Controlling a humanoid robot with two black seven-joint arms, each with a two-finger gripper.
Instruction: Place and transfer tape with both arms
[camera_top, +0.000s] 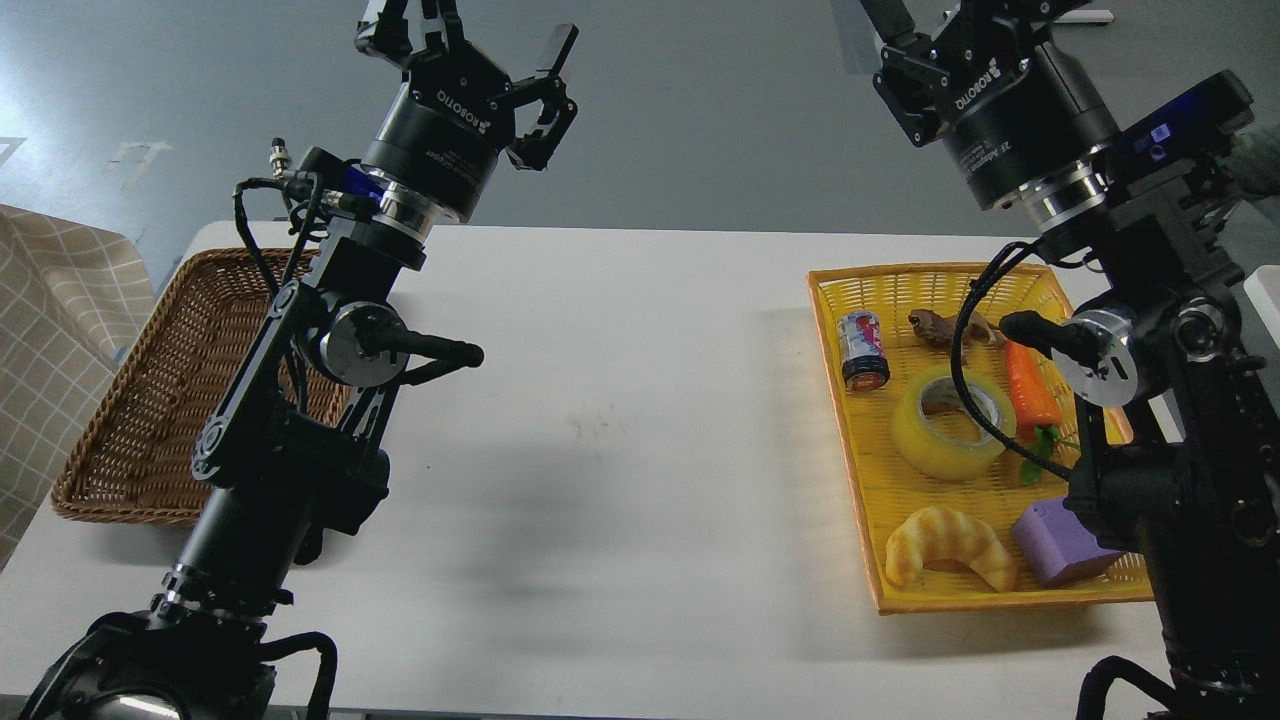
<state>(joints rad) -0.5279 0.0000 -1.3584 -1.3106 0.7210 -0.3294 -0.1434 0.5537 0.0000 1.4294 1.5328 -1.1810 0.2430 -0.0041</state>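
Note:
The tape (948, 420), a translucent yellow roll with a grey-white core, lies flat in the yellow tray (1000, 283) on the right side of the white table. A cable of my right arm crosses in front of it. My left gripper (470, 35) is raised high over the table's far left, open and empty, far from the tape. At the top right, well above the tray, my right gripper (915, 25) holds nothing that I can see; its fingers are cut off by the frame's top edge.
Sharing the tray are a small red-blue can (862, 350), a brown item (935, 325), a carrot (1030, 390), a croissant (950, 548) and a purple block (1060, 545). A brown wicker basket (150, 400) sits at the table's left. Checked cloth (50, 330) lies to the left of it.

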